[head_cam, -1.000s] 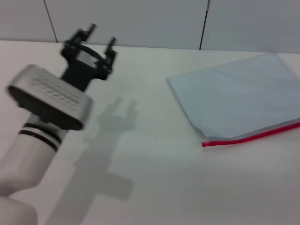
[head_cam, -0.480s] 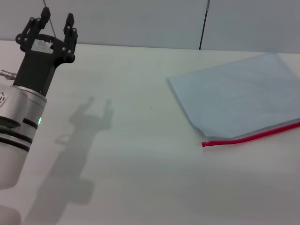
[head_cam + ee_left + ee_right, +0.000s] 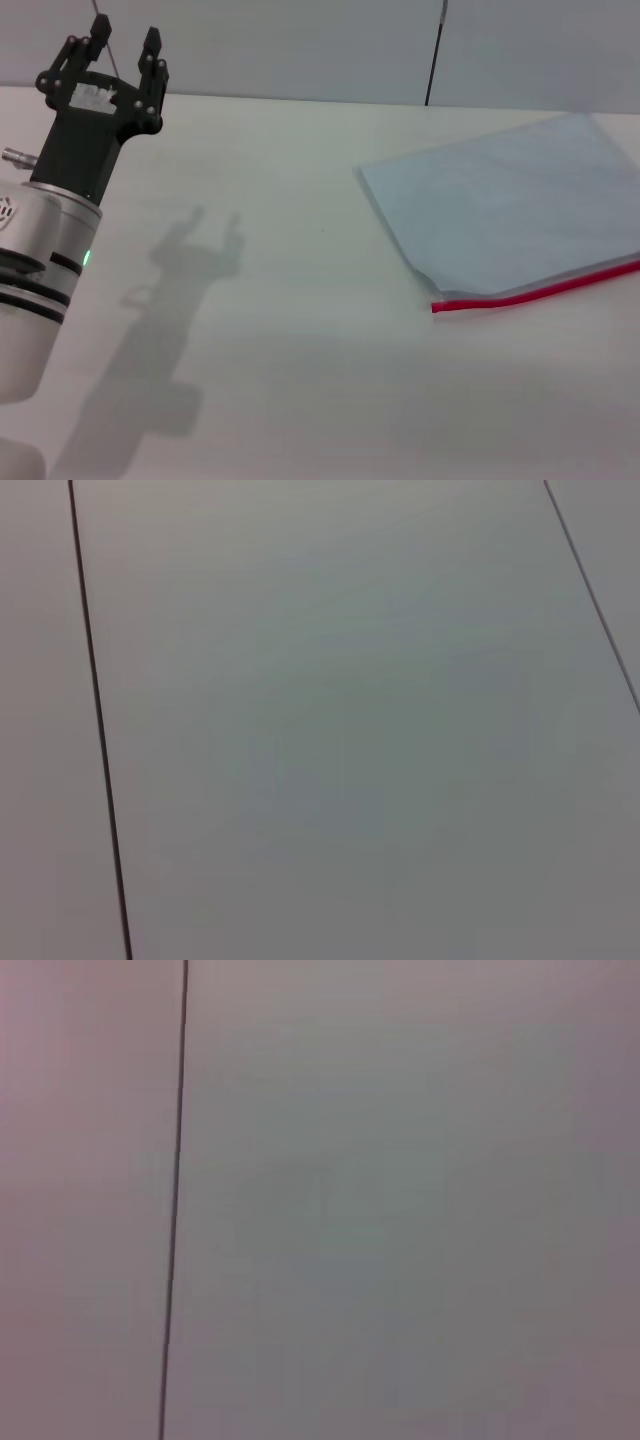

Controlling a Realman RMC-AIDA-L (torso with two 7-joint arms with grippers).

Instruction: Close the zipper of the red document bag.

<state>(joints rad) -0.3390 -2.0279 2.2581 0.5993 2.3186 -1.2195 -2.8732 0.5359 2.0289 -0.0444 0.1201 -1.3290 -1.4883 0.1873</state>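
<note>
Zipper bag on the right, left claw far off on the left

Red document bag (image 3: 510,205) lies flat on the white table (image 3: 320,380), right half of the head view, running off the right edge. Pale blue-grey, translucent, turned at an angle so one corner points toward the middle of the table.

Zipper (image 3: 535,291) = thin red strip along the bag's near long edge, slanting up toward the right edge of the view. Its visible end sits at the bag's near-left corner. That edge bulges up a bit just behind the strip near the corner. Slider: can't pick it out.

Left gripper (image 3: 124,43) is at the far left, raised above the table, fingers pointing up and away toward the back wall (image 3: 300,50). Two black fingers (image 3: 152,42) spread with a clear gap between them, nothing held. Arm shadow falls on the table just to its right.

Bag vs claw: well apart, bare table between them; bag sits to the claw's right and nearer the camera. No contact with bag or zipper.

Right gripper: not visible in the head view. Both wrist views show only grey panelled wall (image 3: 350,730) with dark seams, no fingers, no bag
</note>
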